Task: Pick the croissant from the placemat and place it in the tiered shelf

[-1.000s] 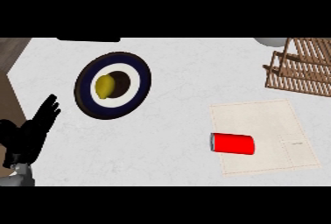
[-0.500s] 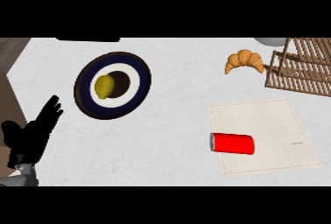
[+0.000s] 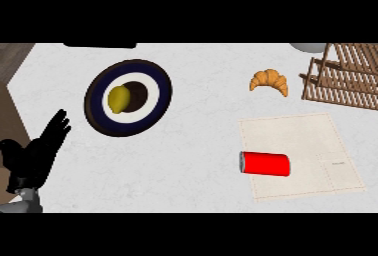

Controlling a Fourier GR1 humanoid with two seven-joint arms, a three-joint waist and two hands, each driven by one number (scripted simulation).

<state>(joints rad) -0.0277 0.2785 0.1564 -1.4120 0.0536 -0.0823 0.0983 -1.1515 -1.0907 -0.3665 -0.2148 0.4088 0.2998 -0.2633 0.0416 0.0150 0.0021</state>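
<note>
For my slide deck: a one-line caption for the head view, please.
Croissant lies on the counter beside the tiered shelf, red can on placemat, left hand open.

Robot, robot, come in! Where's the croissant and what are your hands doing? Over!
Left hand open, resting. Right hand not in view. Croissant on counter beside shelf, off placemat. Nothing between them.

The tiered shelf (image 3: pixel 345 75) is running off the frame's upper right edge; the left hand's (image 3: pixel 33 155) forearm is leaving the lower left.

black left hand (image 3: pixel 33 157), grey forearm (image 3: pixel 22 204)
</note>
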